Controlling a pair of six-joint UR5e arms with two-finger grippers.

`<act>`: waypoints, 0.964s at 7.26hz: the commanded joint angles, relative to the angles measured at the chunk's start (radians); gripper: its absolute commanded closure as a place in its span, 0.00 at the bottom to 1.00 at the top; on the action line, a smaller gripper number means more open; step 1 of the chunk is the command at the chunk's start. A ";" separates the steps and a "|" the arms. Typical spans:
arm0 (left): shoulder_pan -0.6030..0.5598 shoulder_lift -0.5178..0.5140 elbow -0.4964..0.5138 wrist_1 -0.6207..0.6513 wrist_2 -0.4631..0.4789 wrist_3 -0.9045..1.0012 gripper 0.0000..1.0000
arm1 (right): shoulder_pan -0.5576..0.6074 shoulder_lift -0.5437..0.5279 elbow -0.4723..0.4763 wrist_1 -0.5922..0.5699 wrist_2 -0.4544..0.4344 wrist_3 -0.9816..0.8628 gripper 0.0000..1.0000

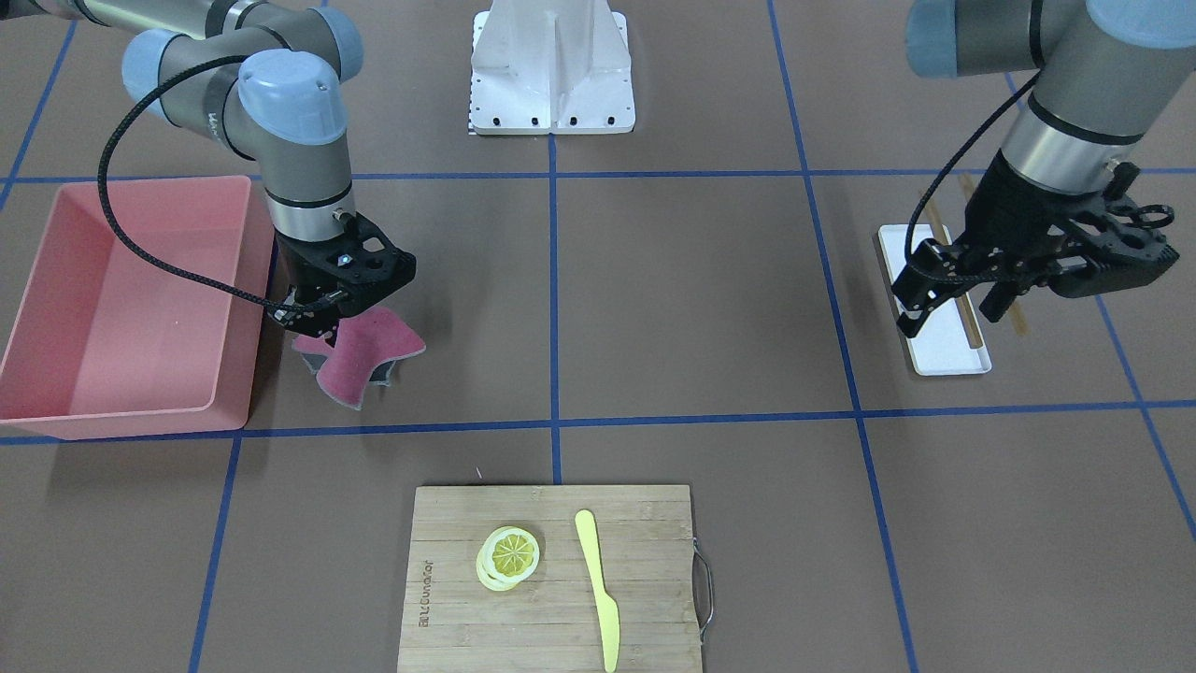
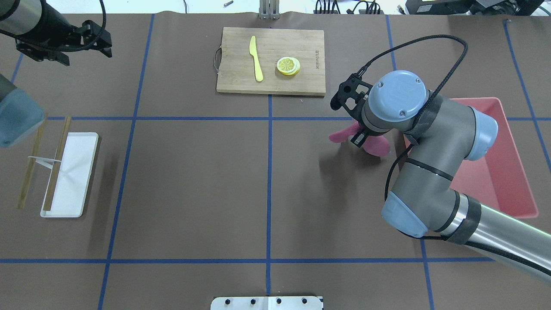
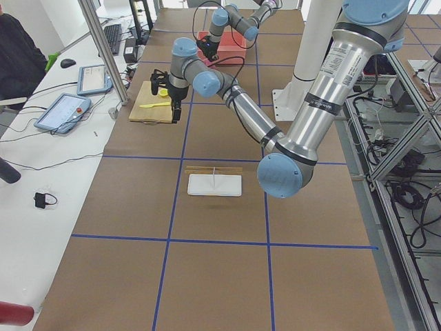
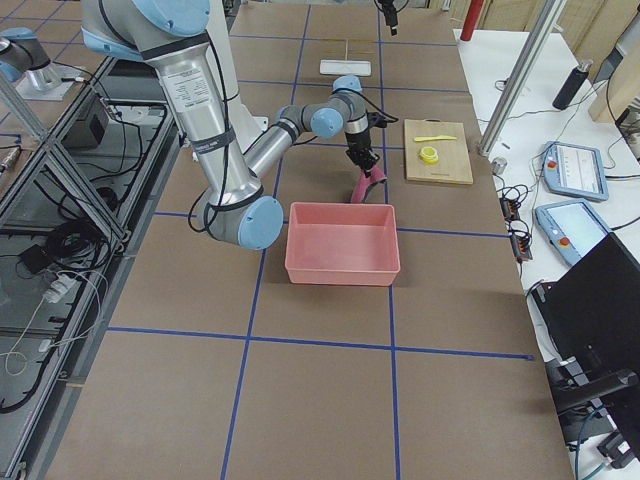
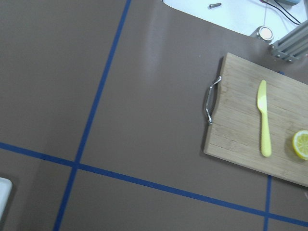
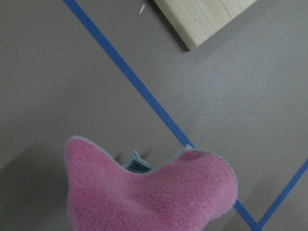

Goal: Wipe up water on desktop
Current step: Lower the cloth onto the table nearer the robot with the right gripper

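The desktop (image 1: 691, 299) is a flat brown surface with a grid of blue tape lines; it also shows in the overhead view (image 2: 193, 172). I see no clear water on it. My right gripper (image 1: 322, 322) is shut on a pink cloth (image 1: 360, 350) next to the pink bin. The cloth hangs crumpled below the fingers, low over the desktop, and I cannot tell if it touches. It also shows in the overhead view (image 2: 340, 134) and the right wrist view (image 6: 144, 192). My left gripper (image 1: 948, 313) is open and empty, high above the desktop, off to the side of the white tray.
A pink bin (image 1: 121, 308) stands beside the right gripper. A bamboo cutting board (image 1: 551, 579) holds a lemon slice (image 1: 509, 553) and a yellow knife (image 1: 598, 589). A white tray (image 1: 939, 350) with chopsticks lies near the left gripper. The robot's white base mount (image 1: 551, 65) is at the back.
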 commanded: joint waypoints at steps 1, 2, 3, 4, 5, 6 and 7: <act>-0.100 0.075 0.012 0.004 0.004 0.231 0.02 | -0.086 -0.001 -0.038 -0.004 -0.056 0.002 1.00; -0.105 0.089 0.013 0.004 0.004 0.270 0.02 | -0.118 0.000 -0.053 -0.005 -0.061 0.012 1.00; -0.105 0.090 0.018 0.004 0.004 0.285 0.02 | -0.144 -0.001 -0.059 -0.007 -0.057 0.016 1.00; -0.111 0.088 0.042 0.004 0.007 0.285 0.02 | -0.154 0.002 -0.058 -0.008 -0.040 0.018 1.00; -0.126 0.088 0.061 0.003 0.009 0.287 0.02 | -0.166 0.000 -0.052 -0.004 0.009 0.031 1.00; -0.139 0.083 0.073 0.003 0.009 0.296 0.02 | -0.206 0.002 -0.041 0.004 0.015 0.107 1.00; -0.145 0.085 0.084 0.001 0.010 0.316 0.02 | -0.241 0.021 -0.041 0.005 0.018 0.155 1.00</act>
